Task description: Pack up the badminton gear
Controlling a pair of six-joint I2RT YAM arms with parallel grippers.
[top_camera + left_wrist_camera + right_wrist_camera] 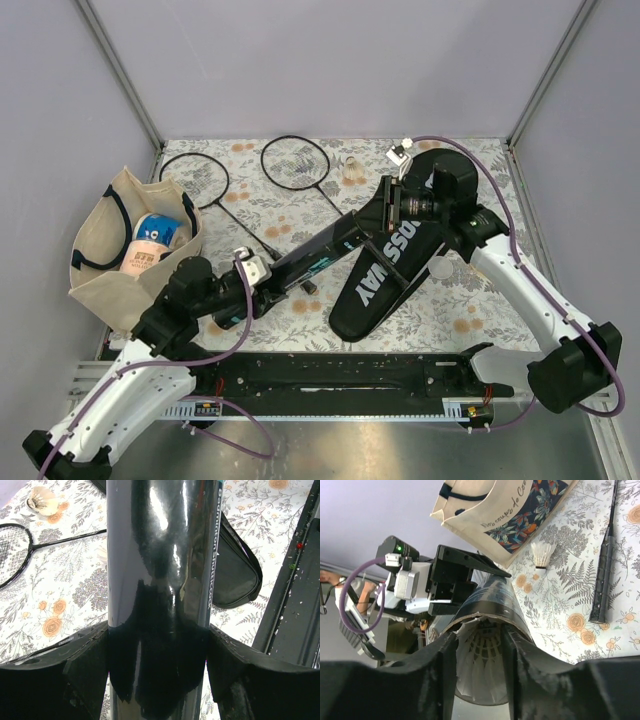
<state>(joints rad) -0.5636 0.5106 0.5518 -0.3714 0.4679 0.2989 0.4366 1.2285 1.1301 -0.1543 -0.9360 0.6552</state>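
Note:
My left gripper (262, 278) (157, 645) is shut on the lower end of the long black tube (330, 245) (157, 565) and holds it slanted above the table. My right gripper (398, 205) (479, 645) is at the tube's open upper end (490, 605), partly open at a white shuttlecock (480, 665) that sits in the mouth. The black "CROSSWAY" cover (385, 265) (235, 570) lies under the tube. Two black racquets (195, 180) (296, 162) lie at the back. Loose shuttlecocks lie on the cloth (351, 170) (42, 500) (543, 554).
The beige tote bag (100, 270) (485, 510) stands at the left with a blue and peach tub inside. A small pale round thing (440, 268) lies right of the cover. A black rail (330, 370) runs along the near edge.

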